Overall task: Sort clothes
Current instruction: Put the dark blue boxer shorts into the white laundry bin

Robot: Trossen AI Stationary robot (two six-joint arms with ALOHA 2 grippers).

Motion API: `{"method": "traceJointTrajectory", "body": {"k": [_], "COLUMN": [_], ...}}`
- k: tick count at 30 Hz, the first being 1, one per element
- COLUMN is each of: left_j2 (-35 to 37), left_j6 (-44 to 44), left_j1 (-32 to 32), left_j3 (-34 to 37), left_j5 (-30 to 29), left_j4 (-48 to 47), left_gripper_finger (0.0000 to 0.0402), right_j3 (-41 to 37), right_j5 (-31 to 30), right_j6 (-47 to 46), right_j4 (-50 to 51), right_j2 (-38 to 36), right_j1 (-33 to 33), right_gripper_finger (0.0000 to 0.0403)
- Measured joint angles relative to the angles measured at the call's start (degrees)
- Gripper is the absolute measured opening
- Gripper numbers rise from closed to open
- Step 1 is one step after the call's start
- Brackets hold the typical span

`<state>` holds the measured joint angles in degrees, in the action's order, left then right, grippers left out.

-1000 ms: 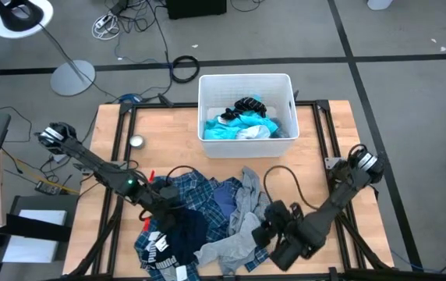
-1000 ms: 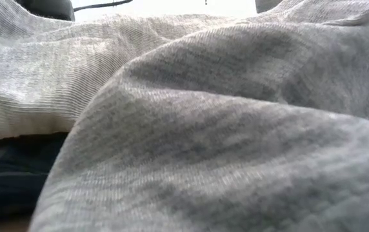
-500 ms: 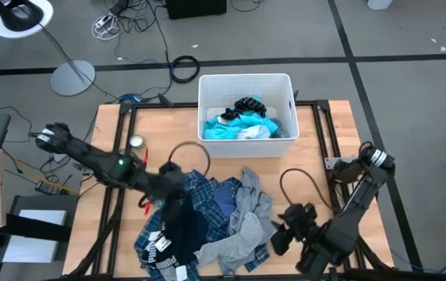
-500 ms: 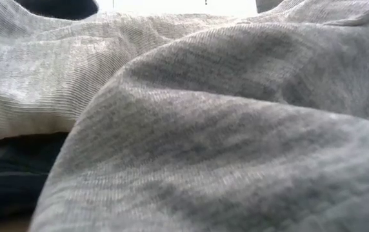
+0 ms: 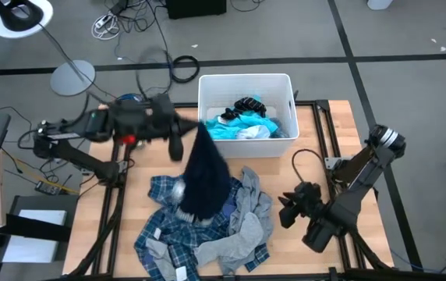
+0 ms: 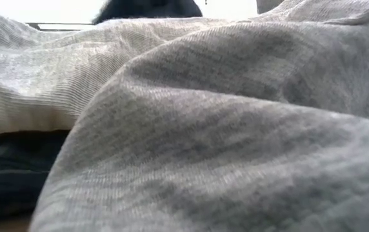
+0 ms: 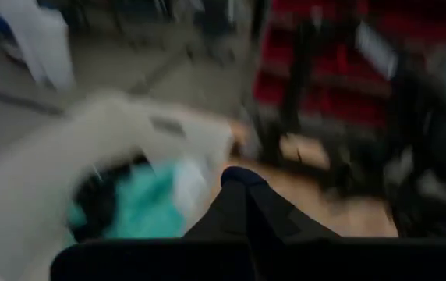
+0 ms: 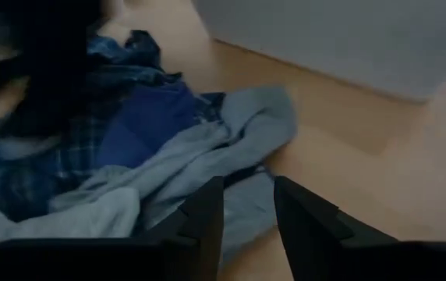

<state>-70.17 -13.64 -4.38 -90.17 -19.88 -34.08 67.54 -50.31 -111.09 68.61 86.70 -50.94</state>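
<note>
left gripper (image 5: 178,144) clenched on navy garment (image 5: 204,179), raised, just left of bin (image 5: 246,82); garment hangs over pile. right gripper (image 5: 289,211) released, jaws apart, low over table (image 5: 309,148) right of pile. plaid shirt (image 5: 168,222), grey garment (image 5: 242,234) on table. turquoise garment (image 5: 235,129) in bin.

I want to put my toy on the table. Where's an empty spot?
Bare wood lies left of the bin, and at the table's right side between the bin and the right gripper. The middle is crowded with the clothes pile.
</note>
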Motion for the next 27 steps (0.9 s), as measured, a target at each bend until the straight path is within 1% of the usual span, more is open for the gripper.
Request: {"method": "traceJointTrajectory", "body": {"k": [2, 5, 7, 10, 15, 17, 21, 24, 27], "left_j2": [-0.3, -1.4, -2.4, -4.9, -11.1, -14.6, -22.5, -27.8, -31.7], "left_j6": [1.5, 2.9, 3.2, 4.0, 7.4, 7.5, 7.4, 5.5, 4.0], "left_j1": [3.2, 7.7, 10.2, 13.9, 19.1, 21.0, 24.0, 25.6, 26.5], "left_j3": [-2.1, -5.3, -7.0, -10.0, -16.5, -19.9, -28.2, -35.3, -41.6], "left_j5": [0.0, 0.0, 0.0, 0.3, 1.0, 2.9, 5.5, 7.3, 10.3], "left_j4": [3.7, 9.0, 12.6, 19.3, 31.2, 35.6, 40.1, 39.6, 35.8], "left_gripper_finger": [0.0, 0.0, 0.0, 0.0, 0.0, 0.0, 0.0, 0.0, 0.0], "right_j3": [-6.6, -15.6, -21.0, -28.6, -39.3, -42.4, -46.3, -46.9, -47.0], "right_j5": [-1.1, 1.1, 3.9, 9.0, 17.5, 21.5, 29.1, 34.1, 37.6], "right_j6": [3.5, 13.2, 19.5, 27.5, 40.4, 44.5, 51.6, 55.8, 60.0], "right_j4": [-10.1, -25.2, -33.6, -43.3, -58.6, -63.1, -67.1, -67.8, -68.6], "right_j2": [-3.5, -9.1, -13.1, -19.2, -27.7, -30.3, -33.2, -34.0, -34.4], "right_j1": [0.0, 0.6, 1.7, 4.1, 10.6, 13.5, 19.7, 23.8, 26.8], "right_gripper_finger": [0.0115, 0.0114, 0.0114, 0.0114, 0.0114, 0.0114, 0.0114, 0.0114, 0.0114]}}
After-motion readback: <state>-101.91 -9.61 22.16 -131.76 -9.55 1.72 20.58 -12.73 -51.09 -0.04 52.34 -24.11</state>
